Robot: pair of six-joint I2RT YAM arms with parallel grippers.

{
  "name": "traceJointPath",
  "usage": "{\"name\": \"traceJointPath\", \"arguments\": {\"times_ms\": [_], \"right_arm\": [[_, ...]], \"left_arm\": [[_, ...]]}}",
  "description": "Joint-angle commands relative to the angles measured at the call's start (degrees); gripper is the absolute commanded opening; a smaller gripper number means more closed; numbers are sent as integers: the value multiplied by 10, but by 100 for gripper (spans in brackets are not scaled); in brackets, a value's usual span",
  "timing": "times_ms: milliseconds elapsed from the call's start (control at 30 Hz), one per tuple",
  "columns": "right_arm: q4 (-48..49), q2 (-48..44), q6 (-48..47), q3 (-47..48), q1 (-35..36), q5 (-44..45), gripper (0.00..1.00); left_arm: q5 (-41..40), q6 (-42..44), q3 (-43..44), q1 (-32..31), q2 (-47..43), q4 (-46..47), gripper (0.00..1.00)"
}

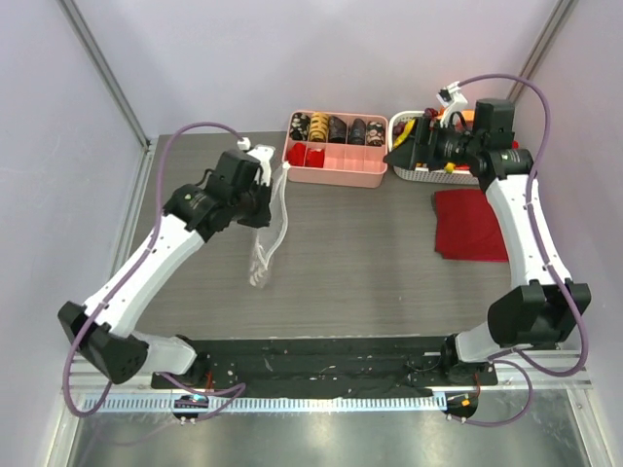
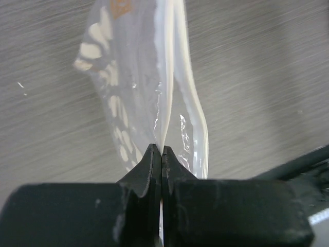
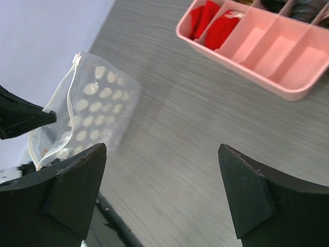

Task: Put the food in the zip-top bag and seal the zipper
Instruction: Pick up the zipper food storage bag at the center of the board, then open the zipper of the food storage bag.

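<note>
Two wrist views fill in what the overhead one flattens. From above, the zip-top bag (image 1: 266,233) is only a narrow pale sliver, seen nearly edge-on, with its long axis running from the far side of the table (image 1: 360,263) toward the near side and its near end leaning slightly left. The right wrist camera shows its broad dotted face instead, with the zipper (image 3: 60,87) as a white line along the edge facing the left gripper (image 1: 263,206). That edge bows a little apart.

The left wrist view shows the grip itself. Both black fingers (image 2: 146,170) are pressed together with a fold of the bag's clear film pinched between them, and the bag rises away from them over the wood grain. A small orange patch shows at its far end, but I cannot tell what it is.

The right gripper (image 1: 397,154) hangs with its jaws spread wide and nothing between them, just over the near left corner of the white basket (image 1: 428,175). The food (image 1: 407,126) lies there — yellow and orange pieces, partly hidden by the arm.

Just beyond the bag sits the pink tray (image 1: 336,173), and only the right wrist view shows its red-filled compartments up close. Between the bag and the red cloth (image 1: 472,226) lies a broad stretch of bare tabletop — the bag is well in from the left edge.
</note>
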Motion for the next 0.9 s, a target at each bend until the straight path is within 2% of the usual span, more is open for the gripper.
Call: {"name": "traceJointPath", "arguments": {"times_ms": [0, 133, 300, 467, 600, 733, 833, 867], "right_arm": [[83, -36, 110, -78, 7, -60, 93], [164, -57, 179, -145, 59, -68, 90], [192, -59, 183, -166, 139, -46, 89], [185, -23, 165, -150, 193, -12, 87], [160, 24, 132, -123, 211, 34, 78], [153, 45, 131, -123, 215, 45, 74], [152, 54, 115, -131, 224, 50, 66], [151, 56, 110, -135, 226, 57, 60]], "left_arm": [[43, -141, 33, -3, -11, -24, 0], [101, -196, 58, 2, 33, 12, 0], [125, -244, 84, 2, 97, 46, 0], [154, -285, 50, 1, 110, 135, 0], [158, -298, 28, 4, 111, 159, 0], [177, -321, 2, 21, 103, 194, 0], [219, -335, -15, 35, 102, 221, 0], [226, -340, -19, 39, 101, 224, 0]]}}
